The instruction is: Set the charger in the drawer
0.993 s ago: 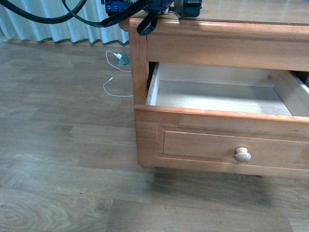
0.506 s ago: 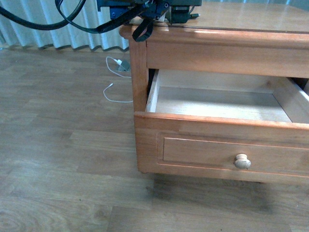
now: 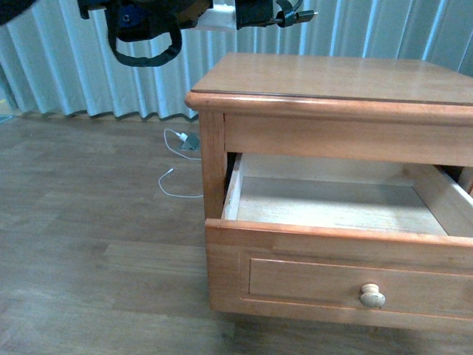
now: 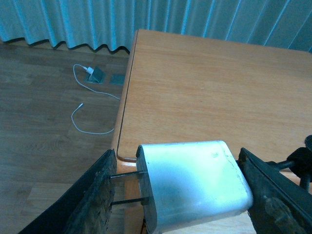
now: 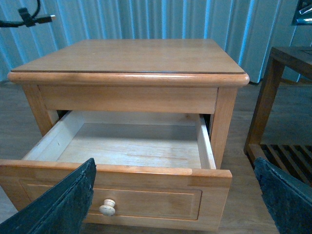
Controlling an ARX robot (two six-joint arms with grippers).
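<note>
Left gripper (image 4: pixel 185 195): 2 fingers (image 4: pixel 92 204) stand moderately apart and are clamped end to end on the charger (image 4: pixel 195 187). The white block fills the gap. Its 2 prongs (image 4: pixel 126 187) reach 1 finger, and its rounded far end meets the other.

Front view: the left gripper (image 3: pixel 225 15) is high at the top edge, with the white block (image 3: pixel 220 20) showing under it. The arm's black cable (image 3: pixel 144 48) hangs in a loop to its left.

Position: the charger is held in the air over the nightstand (image 3: pixel 325 78), near the top's left edge and clear of the surface. It is not in the drawer.

Right gripper (image 5: pixel 173 195): fingers spread wide, nothing between them, touching nothing. It faces the drawer front.

Drawer (image 3: pixel 332 248): pulled well out, with its bare wood bottom visible. 1 round knob (image 3: pixel 372 296) on the recessed panel.

Surroundings: a white-cabled charger (image 3: pixel 188 140) lies on the floor (image 3: pixel 89 244) left of the nightstand, below the curtain (image 3: pixel 59 74). In the right wrist view a dark side table (image 5: pixel 282 97) stands beside the nightstand.
</note>
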